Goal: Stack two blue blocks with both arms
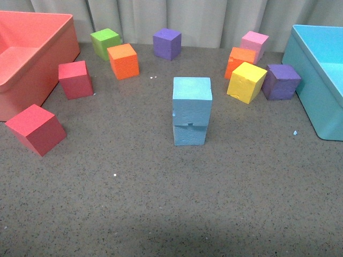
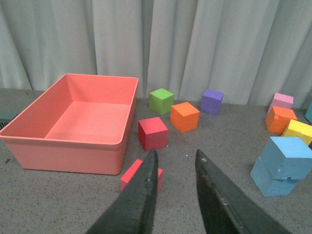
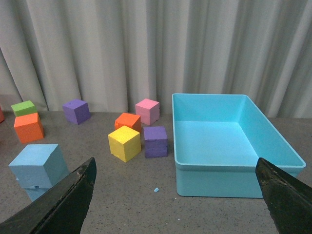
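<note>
The two blue blocks [image 1: 191, 110] stand stacked in the middle of the grey table [image 1: 161, 214], the upper one turned slightly askew on the lower. No writing shows on any cube or bin. The left gripper [image 2: 176, 161] hangs free with a narrow gap between its fingers, grasping nothing; the right gripper [image 3: 175, 168] is spread wide (likewise unladen), facing the turquoise bin [image 3: 229, 183].
</note>
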### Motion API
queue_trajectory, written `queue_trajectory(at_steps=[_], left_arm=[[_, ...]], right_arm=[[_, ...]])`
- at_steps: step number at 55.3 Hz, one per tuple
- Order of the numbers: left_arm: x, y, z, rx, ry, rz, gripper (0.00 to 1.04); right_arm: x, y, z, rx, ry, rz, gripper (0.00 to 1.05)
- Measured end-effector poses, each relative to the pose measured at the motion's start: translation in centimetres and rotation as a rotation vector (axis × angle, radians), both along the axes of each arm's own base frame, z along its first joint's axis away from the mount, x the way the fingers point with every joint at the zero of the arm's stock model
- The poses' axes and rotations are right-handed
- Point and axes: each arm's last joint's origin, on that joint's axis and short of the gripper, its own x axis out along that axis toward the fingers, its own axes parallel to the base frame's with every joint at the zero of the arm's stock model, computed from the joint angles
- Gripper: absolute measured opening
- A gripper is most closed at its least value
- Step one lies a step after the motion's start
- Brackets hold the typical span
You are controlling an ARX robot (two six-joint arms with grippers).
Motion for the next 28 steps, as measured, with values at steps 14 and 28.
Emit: queue_trajectory(at_steps=[14,28], left_arm=[[0.0,0.0,0.0,0.0,0.0,0.0,0.72],[0.0,0.0,0.0,0.003,0.0,0.0,0.98]], right_arm=[[0.0,0.0,0.0,0.0,0.0,0.0,0.95],[0.0,0.0,0.0,0.0,0.0,0.0,0.95]])
